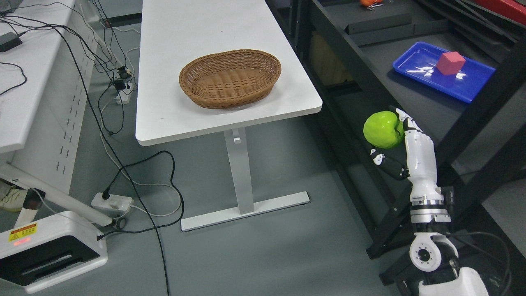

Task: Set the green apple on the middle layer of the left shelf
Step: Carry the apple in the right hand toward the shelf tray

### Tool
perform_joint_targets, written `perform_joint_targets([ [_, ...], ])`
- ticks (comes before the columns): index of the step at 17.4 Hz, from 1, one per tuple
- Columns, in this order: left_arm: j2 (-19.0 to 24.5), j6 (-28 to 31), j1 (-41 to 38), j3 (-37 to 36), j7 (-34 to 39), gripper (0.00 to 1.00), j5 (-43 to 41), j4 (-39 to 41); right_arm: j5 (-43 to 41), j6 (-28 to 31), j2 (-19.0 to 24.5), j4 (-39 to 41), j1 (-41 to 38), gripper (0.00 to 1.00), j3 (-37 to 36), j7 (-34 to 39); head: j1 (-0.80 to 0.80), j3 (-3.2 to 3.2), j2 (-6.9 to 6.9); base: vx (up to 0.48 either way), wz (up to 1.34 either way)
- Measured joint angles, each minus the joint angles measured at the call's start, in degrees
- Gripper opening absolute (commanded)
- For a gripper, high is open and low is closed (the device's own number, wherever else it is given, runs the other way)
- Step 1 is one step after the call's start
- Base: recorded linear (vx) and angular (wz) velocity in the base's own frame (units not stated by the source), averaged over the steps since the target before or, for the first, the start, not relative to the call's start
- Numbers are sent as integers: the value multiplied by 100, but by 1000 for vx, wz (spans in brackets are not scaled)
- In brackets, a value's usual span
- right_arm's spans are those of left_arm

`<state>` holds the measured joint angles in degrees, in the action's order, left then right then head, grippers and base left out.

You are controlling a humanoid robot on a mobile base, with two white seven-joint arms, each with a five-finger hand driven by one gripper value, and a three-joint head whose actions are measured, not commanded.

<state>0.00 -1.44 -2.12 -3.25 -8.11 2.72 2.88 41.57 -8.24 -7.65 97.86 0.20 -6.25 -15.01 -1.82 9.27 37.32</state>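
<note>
A bright green apple (382, 129) is in my right hand (388, 133), at the right of the head view. The white fingers (411, 131) run up along the apple's right side and the black thumb (384, 161) sits just under it. The hand holds the apple at the front edge of a dark shelf layer (349, 107) of the black shelf unit (472, 119). I cannot tell whether the apple touches the layer. My right arm comes up from the lower right. My left arm is out of view.
A blue tray (472, 86) with a red cube (450, 62) lies on the same shelf layer. A white table (172, 107) with a wicker basket (230, 78) stands at the left. Cables (135, 172) and a power strip (111, 202) lie on the grey floor.
</note>
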Motion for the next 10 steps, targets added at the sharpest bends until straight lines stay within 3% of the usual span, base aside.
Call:
perform_joint_targets([
  [4,0,0,-2,0,0,100,0,0,0,-14,20,5,-11,0,-2,-12,0,0,0,-324,-143],
  [10,0,0,0,0,0,100,0,-2,0,-15,38,9,-19,1,-6,-17,0,0,0,-185,-645],
])
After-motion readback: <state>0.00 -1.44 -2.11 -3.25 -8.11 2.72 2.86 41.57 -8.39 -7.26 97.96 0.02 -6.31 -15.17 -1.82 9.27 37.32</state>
